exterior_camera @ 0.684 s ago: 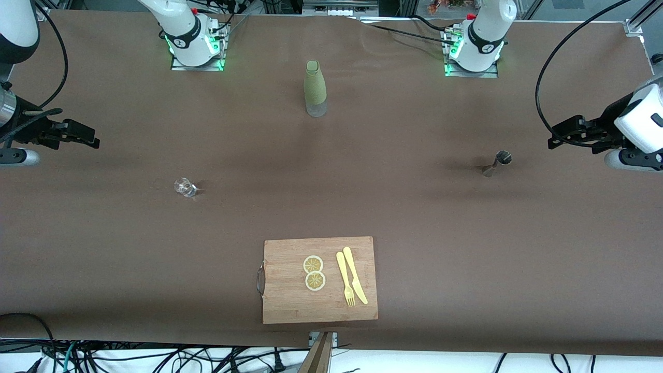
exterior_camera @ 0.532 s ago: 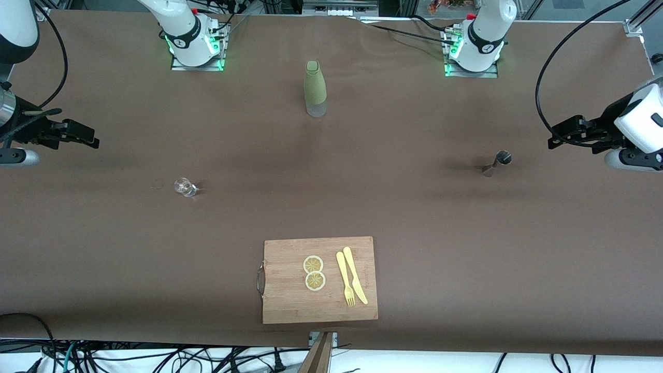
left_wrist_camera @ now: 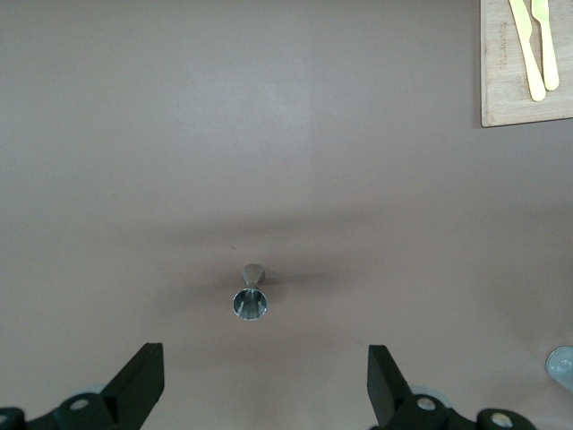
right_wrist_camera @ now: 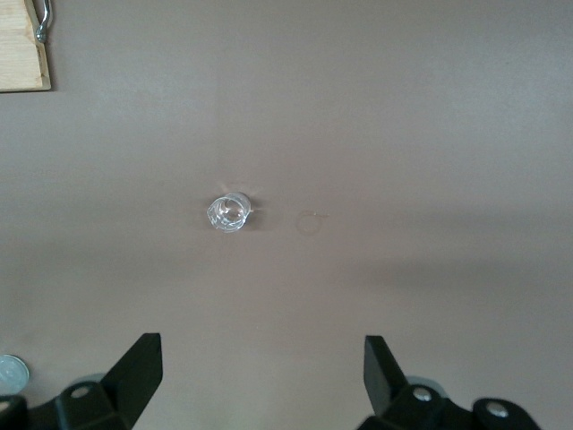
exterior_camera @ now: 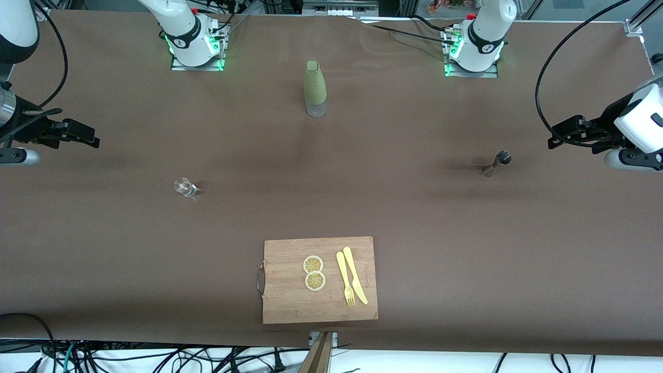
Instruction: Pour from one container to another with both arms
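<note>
The tiny clear glass cup stands upright on the brown table toward the right arm's end. The silver metal jigger stands upright toward the left arm's end. My right gripper hangs open and empty above the table at its edge, apart from the cup. My left gripper hangs open and empty above the table at its own edge, apart from the jigger.
A tall olive-green sleeved bottle stands mid-table near the bases. A wooden cutting board near the front camera carries two lemon slices, a yellow fork and knife. Its corner shows in the left wrist view.
</note>
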Available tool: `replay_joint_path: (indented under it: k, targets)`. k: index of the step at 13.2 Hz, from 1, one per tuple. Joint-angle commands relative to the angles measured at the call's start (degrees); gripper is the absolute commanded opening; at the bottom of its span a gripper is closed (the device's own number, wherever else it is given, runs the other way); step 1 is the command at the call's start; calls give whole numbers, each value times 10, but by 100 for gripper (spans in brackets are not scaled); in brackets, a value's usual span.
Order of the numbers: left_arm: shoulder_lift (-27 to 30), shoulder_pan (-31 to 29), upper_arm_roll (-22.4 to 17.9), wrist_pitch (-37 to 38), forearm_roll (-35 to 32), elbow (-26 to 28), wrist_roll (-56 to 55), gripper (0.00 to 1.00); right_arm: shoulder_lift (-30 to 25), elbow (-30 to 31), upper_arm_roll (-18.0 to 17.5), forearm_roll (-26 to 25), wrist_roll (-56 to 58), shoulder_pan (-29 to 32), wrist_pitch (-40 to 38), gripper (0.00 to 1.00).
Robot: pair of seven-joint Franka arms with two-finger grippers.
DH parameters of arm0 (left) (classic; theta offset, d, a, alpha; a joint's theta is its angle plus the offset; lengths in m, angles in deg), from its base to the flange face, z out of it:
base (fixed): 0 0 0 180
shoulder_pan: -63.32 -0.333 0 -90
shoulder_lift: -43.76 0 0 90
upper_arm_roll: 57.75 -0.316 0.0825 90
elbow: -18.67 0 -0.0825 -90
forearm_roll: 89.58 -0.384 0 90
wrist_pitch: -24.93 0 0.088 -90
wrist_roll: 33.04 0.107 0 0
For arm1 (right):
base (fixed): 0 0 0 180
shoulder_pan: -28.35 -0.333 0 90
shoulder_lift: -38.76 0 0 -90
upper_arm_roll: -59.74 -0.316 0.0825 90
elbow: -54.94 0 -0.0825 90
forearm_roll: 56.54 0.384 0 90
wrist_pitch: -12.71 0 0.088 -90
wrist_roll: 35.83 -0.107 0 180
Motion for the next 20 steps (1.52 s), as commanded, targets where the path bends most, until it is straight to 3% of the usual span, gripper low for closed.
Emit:
replay_joint_path:
  k: [1,4,7,13,16,20]
  targets:
    - [1,-4,-6,21,25,4,9,100,3,-12,-4,6,5,2,-12,100]
    - [0,-6,-38,21,42,7,140,100,12,-13,-8,2,4,-14,-14,100]
    - [-1,-6,-113,21,132,27,338,100,26,-11,-4,10,15,-3,-17,100]
    - [-16,-6,-239,21,298,130,763,100,64,-9,0,17,329,39,-17,100]
    - [-36,-18,-280,21,363,181,936,100,102,-8,1,77,531,81,-15,100]
    - [-101,-70,-285,21,454,232,1178,100,171,-5,1,189,744,125,-8,100]
